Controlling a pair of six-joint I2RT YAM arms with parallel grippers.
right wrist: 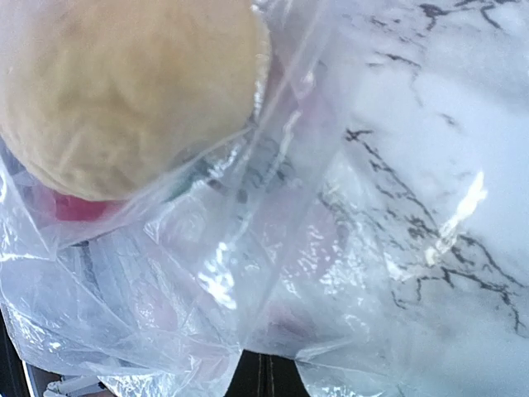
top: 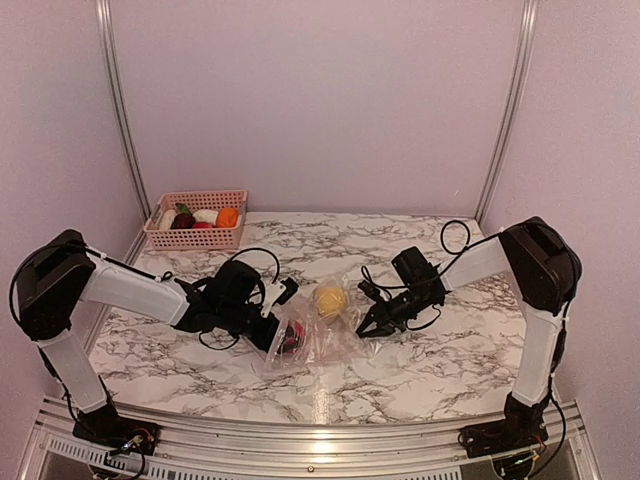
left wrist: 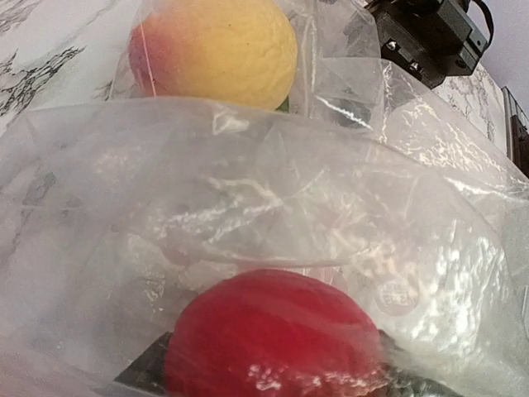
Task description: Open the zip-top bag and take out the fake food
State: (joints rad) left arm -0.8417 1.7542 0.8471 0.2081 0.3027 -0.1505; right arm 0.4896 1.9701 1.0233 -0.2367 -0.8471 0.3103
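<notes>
The left gripper (top: 278, 333) is deep inside the bag (top: 325, 345). Its jaws stand wide on each side of the round, shiny red food (left wrist: 273, 339), but it is hard to tell if they squeeze it. Thin, crinkly, see-through plastic hangs over it. Just past it sits a bumpy yellow food (left wrist: 219, 50). Beyond that, the right gripper (top: 375, 322) is pinched tight on the bag's far edge, likely to stop it sliding on the smooth marble desk (top: 430, 370).

Both arms stretched inward, wrists low; left gripper (top: 281, 333) jaws well apart, right gripper (top: 372, 323) closed tight.
</notes>
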